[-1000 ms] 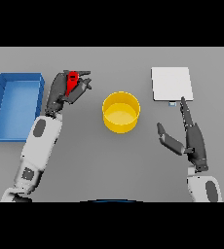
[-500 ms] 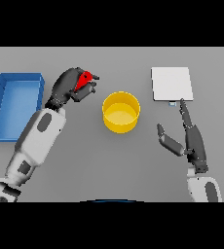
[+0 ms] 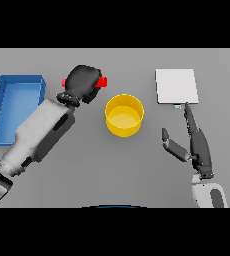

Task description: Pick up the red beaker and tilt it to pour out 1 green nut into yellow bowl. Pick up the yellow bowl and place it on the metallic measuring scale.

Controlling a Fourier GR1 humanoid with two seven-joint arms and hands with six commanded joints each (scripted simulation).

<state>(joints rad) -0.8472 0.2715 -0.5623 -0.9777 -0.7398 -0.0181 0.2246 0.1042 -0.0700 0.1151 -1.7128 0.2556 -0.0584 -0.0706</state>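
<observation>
My left hand (image 3: 82,83) is curled round the red beaker (image 3: 101,81), of which only red bits show at either side of the fingers. The beaker is held above the table, tipped toward the yellow bowl (image 3: 124,115), just left of and behind the bowl's rim. The bowl stands in the middle of the table; I see no nut in it. The metallic measuring scale (image 3: 176,86) lies flat at the back right. My right hand (image 3: 198,144) rests open near the front right, fingers straight and pointing at the scale, thumb out to the left.
A blue tray (image 3: 16,107) stands at the left edge of the table, beside my left forearm. Grey table surface (image 3: 112,170) stretches in front of the bowl.
My left hand has lifted the red beaker and carried it right toward the bowl, turning it over so the hand now covers most of it. The right hand has not moved.
</observation>
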